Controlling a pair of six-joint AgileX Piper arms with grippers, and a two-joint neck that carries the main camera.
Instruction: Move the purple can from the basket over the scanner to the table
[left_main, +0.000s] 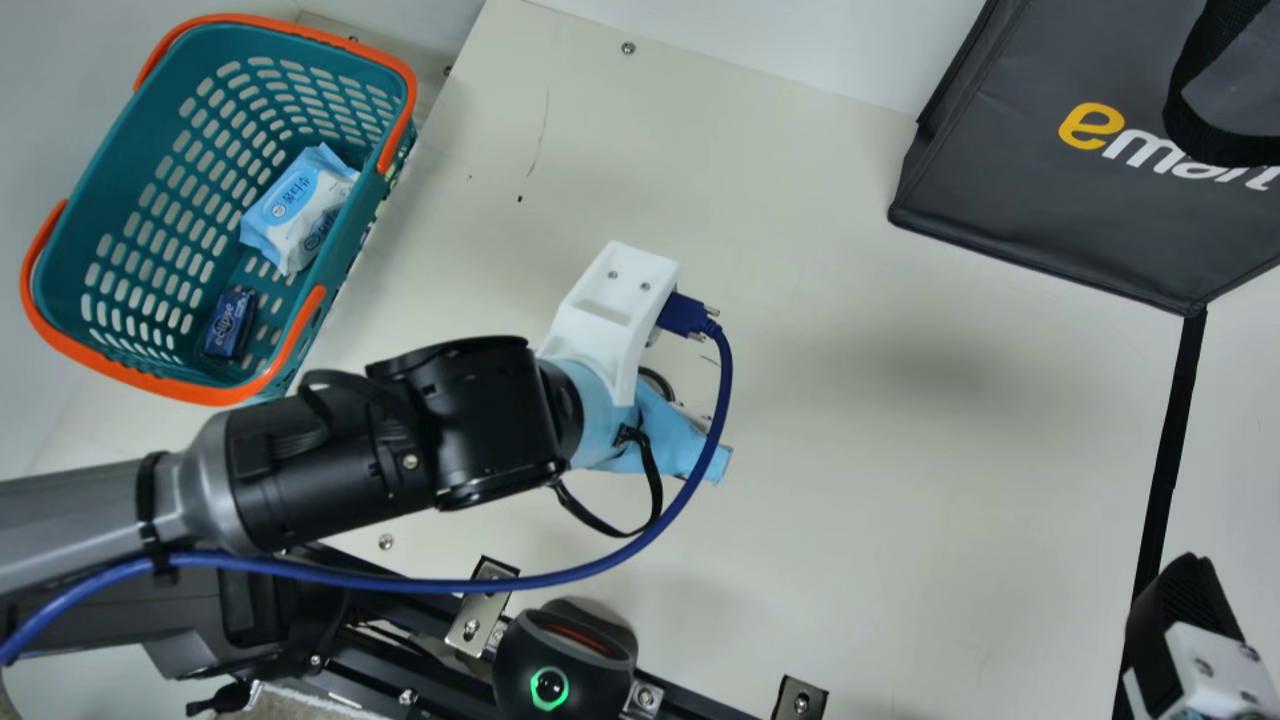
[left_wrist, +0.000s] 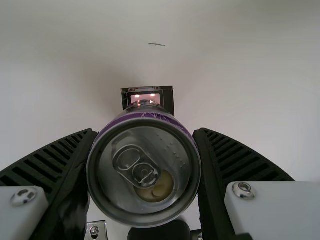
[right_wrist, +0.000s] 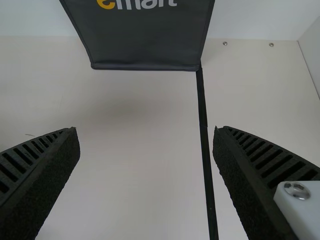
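Main view, table: a broad cream tabletop (left_main: 850, 470), the landmark for all places here, with screws, thin scratch marks and a small dark speck in its surface
Main view, room: pale grey-white surroundings past the table's far and left edges
Main view, basket: a teal plastic basket with orange rim and handles (left_main: 110, 170), just beside the table's left edge; in it lie a blue-and-white soft packet (left_main: 295, 205) and a small dark blue pack (left_main: 230, 325)
Main view, bag: a large dark grey bag with a black strap (left_main: 1000, 200), at the table's far right
Main view, strip: a flat black strip (left_main: 1170, 450), running from the bag toward the table's near side
Main view, device: a rounded black device with a green ring light (left_main: 565, 665), at the table's near edge
Main view, left gripper: the left gripper (left_main: 665, 440), in a light blue cover, above the middle of the table
Main view, right gripper: the right gripper (left_main: 1180, 610), over the table's near right
Left wrist view, purple can: the purple can with a silver ring-tab lid (left_wrist: 145, 170), squeezed between the left gripper's two fingers above the table
Left wrist view, unit: a small dark square unit with a lit pinkish window (left_wrist: 167, 100), partly behind the can, against the table's surface
Right wrist view, right gripper: black ribbed fingers set wide apart above the table
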